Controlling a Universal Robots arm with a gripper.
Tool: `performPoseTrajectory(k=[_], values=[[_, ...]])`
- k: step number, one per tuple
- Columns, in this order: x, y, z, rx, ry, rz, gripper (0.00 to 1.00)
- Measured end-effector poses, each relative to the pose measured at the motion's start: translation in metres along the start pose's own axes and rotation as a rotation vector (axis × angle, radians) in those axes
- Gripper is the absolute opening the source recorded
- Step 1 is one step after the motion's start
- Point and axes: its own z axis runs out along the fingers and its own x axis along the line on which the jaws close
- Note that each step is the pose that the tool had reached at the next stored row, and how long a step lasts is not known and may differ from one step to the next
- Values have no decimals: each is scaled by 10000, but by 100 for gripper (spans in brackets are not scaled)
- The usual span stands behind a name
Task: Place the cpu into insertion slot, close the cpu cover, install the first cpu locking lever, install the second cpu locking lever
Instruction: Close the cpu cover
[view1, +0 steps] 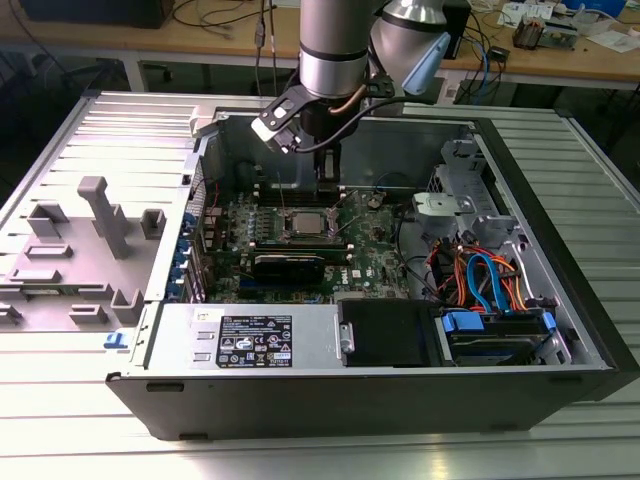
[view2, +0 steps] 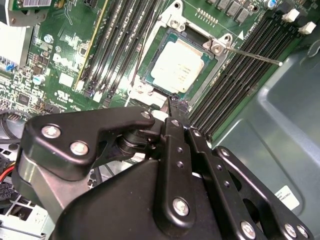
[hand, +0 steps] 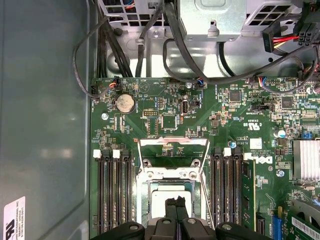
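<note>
My gripper (hand: 176, 206) has its fingers drawn narrow, almost together, with nothing held between them. It hangs just above the far right corner of the insertion slot (view2: 146, 64).

The cpu (view2: 180, 65) lies flat in the slot, silver top upward, so placement reads as done.

The cpu cover (hand: 173, 142) is swung open on the right side of the slot, its window frame lying back over the green board. A thin locking lever (view2: 250, 54) stands clear beside the memory slots (hand: 112, 195).

Step in hand, by my judgement: closing the cover.
- Push on the frame only, never on the chip.
- Keep the fingertips clear of the lever.
- Bring the frame down level over the cpu.
</note>
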Motion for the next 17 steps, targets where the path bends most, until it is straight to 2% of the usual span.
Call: performPoseTrajectory(k=[2,5,12,17], values=[[-1,1,-45,0,-3,0,11],[-1,19,-50,-1,-2,-2,11],[-1,195,-48,1,-5,0,11],[-1,220,-116,0,-4,-1,11]])
